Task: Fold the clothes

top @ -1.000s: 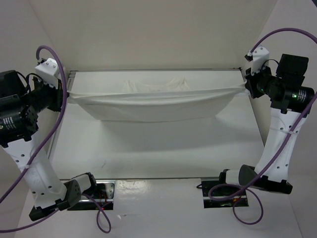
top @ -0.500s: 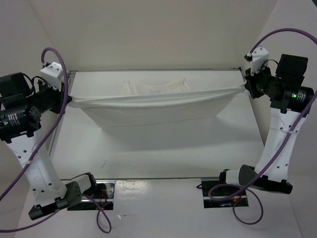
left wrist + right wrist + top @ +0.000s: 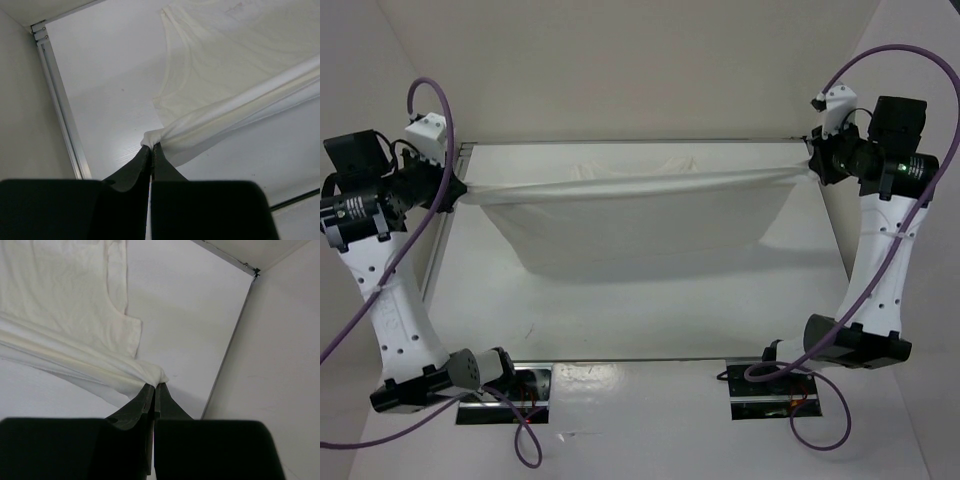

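white clothes (image 3: 640, 215) held taut across the bench (image 3: 650, 310)
left fingers (image 3: 146, 156) and right fingers (image 3: 147, 394) each clamped tight together on a bunched end, cloth sagging between them

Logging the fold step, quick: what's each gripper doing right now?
Left gripper: shut on one bunched end of the white garment.
Right gripper: shut on its other end.

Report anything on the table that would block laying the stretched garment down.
Nothing visible does. The garment hangs stretched between the left gripper and right gripper, each shut on an end; only bare table lies beneath.
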